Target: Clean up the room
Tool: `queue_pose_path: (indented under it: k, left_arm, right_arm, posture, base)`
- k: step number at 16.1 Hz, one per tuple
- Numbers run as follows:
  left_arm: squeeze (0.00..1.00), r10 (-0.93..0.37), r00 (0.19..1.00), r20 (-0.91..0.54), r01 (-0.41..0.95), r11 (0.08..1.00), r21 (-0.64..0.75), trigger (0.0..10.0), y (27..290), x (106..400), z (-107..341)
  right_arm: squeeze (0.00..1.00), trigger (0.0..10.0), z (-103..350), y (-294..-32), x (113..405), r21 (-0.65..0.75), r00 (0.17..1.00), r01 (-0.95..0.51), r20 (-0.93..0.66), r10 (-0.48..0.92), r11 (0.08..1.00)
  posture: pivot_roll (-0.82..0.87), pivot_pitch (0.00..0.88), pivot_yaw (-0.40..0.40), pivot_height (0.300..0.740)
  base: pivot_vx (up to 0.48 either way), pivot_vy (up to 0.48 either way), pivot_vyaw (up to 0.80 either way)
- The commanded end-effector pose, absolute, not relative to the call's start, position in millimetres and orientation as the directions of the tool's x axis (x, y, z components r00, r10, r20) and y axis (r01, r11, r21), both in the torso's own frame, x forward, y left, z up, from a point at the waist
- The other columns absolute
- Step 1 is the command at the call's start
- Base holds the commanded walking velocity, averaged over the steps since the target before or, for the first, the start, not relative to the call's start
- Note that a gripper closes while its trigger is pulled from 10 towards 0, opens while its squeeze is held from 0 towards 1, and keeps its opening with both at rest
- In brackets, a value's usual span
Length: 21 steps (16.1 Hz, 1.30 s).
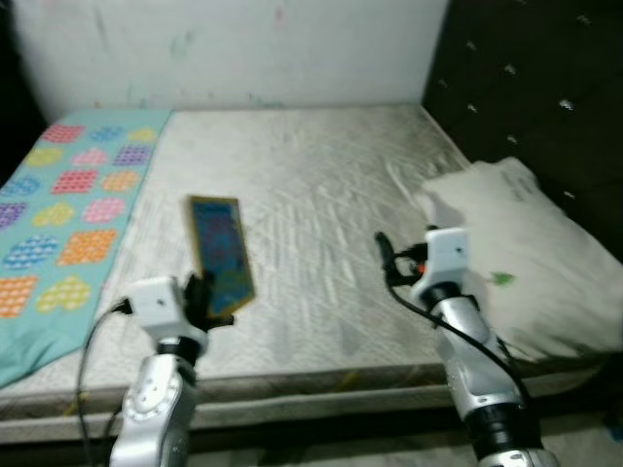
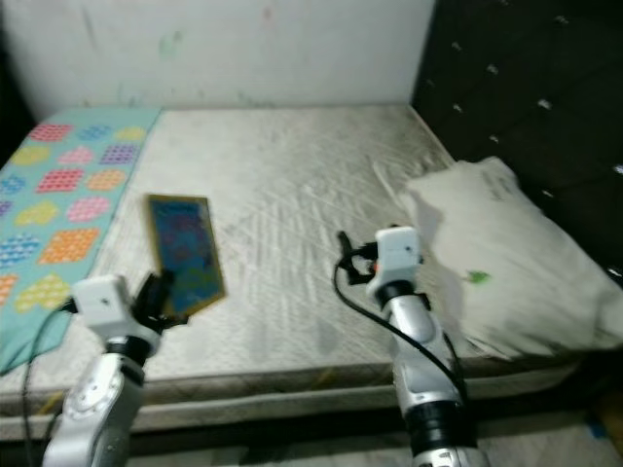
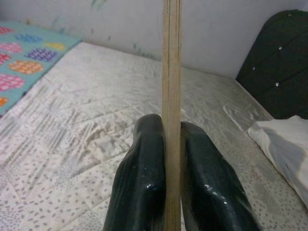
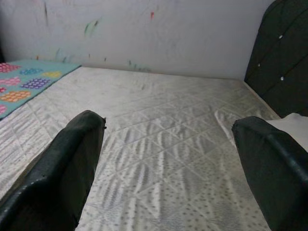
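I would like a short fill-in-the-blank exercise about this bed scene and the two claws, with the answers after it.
1. The left claw is shut on the thin edge of a ____.
2. The right claw hangs ____ over the mattress.
3. The white pillow lies beside the ____ claw.
4. The patterned blanket is mostly ____.

Answers: board; open; right; teal

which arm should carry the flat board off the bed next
Left. The left gripper is already shut on the edge of the flat board, near the mattress front edge. The right gripper is open over bare mattress, nearer the pillow, holding nothing.
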<state>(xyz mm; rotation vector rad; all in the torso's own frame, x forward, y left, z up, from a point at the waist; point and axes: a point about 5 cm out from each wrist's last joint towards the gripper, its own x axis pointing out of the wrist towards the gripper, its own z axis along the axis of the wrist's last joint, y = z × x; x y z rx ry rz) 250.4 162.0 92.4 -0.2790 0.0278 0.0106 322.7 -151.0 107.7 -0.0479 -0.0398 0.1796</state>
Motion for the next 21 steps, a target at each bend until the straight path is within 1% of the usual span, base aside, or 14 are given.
queue_pose_path:
  k: [1,5,10,21]
  left_arm:
    - [0.0,-0.004,1.0,0.021,0.01,0.958,-0.285,10.0,157.5,253.6,102.2]
    - [0.0,-0.038,0.997,0.065,0.055,0.957,-0.285,10.0,155.8,252.6,105.7]
    - [0.0,-0.061,0.995,0.077,0.081,0.954,-0.29,10.0,154.4,251.6,107.0]
    - [0.0,-0.063,0.996,0.07,0.081,0.952,-0.294,10.0,155.6,252.6,106.5]
  right_arm:
    - [0.0,10.0,113.3,-156.5,324.7,-0.072,0.984,-0.168,0.051,0.172,0.983]
    - [0.0,10.0,113.3,-156.6,324.5,-0.074,0.984,-0.167,0.052,0.171,0.983]
    - [0.0,10.0,113.1,-156.6,323.9,-0.076,0.984,-0.164,0.054,0.169,0.983]
    - [0.0,10.0,112.9,-157.5,323.8,-0.075,0.986,-0.154,0.057,0.158,0.985]
  posture:
    - [-0.12,0.0,0.027,0.74]
    - [-0.12,0.0,0.029,0.74]
    - [-0.12,0.0,0.033,0.74]
    - [-0.13,0.0,0.04,0.74]
  base:
    - [0.0,0.0,0.0]
    - [0.0,0.0,0.0]
    - [0.381,0.0,0.0]
    - [0.394,0.0,0.0]
